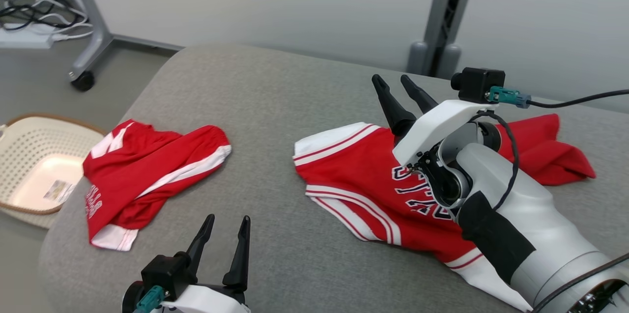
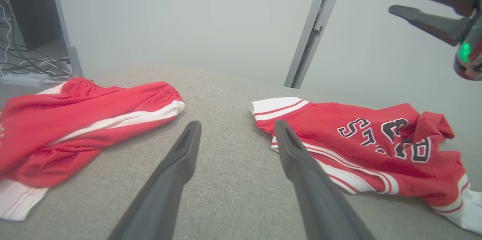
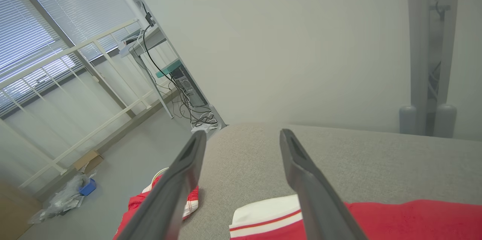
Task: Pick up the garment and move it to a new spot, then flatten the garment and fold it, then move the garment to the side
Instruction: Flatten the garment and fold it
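Both empty | right gripper open, hovers over rumpled jersey, likely awaiting flattening | left gripper open, shorts ahead-left

Landmark: grey fabric-covered cushion top.
- On it, left part, near its left edge: red shorts with white side stripes.
- On it, right part, well apart from the shorts: red jersey with white trim and dark lettering.
- Over its near edge, between the two garments: left gripper.
- Above the jersey's far side: right gripper.
- Off its left edge, on the floor: cream perforated plastic basket.
- Behind its far edge: grey metal post.
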Motion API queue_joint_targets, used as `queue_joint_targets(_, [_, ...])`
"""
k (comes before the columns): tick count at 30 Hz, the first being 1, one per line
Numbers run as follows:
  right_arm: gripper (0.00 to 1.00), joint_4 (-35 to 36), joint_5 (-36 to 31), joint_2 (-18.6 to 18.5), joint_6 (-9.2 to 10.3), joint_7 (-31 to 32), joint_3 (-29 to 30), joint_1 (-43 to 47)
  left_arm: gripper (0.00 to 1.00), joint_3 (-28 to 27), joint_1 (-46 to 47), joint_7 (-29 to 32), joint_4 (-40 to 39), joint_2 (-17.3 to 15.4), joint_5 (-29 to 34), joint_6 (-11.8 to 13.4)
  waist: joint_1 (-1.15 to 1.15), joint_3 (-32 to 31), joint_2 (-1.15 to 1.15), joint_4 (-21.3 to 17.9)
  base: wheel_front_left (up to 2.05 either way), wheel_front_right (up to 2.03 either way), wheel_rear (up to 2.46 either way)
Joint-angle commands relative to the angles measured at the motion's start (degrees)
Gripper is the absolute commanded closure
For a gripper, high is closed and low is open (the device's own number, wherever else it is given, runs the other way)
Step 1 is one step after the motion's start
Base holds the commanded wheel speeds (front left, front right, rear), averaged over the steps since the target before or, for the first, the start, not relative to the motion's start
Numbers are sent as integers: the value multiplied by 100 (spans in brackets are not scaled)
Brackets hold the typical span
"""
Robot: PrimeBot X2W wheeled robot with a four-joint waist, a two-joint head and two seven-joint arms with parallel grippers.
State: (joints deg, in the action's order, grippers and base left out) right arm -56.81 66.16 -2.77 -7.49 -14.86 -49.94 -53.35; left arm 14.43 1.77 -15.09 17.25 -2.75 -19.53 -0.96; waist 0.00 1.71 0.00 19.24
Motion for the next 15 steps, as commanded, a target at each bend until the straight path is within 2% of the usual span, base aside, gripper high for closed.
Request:
queue_joint_targets(1, [0,-62,-169,-24,0,-43,53,-79,0,-46,79,-13,-29,-25,41,9,0,-103,0,-265,0,0,0])
queue_joint_targets(4, [0,-126,-613,-29,0,-43,268,-64,0,-124,71,-13,-66,-25,55,27,0,-234,0,-568,0,0,0])
queue_joint_targets(8, [0,2,-1413,-187,0,-38,905,173,0,-203,82,-13,-144,-24,-2,44,0,-322,0,-967,0,0,0])
queue_joint_targets(15, [0,1346,-2977,-773,0,-27,2497,1300,0,-266,151,-13,-195,-25,-113,72,0,-375,0,-1549,0,0,0])
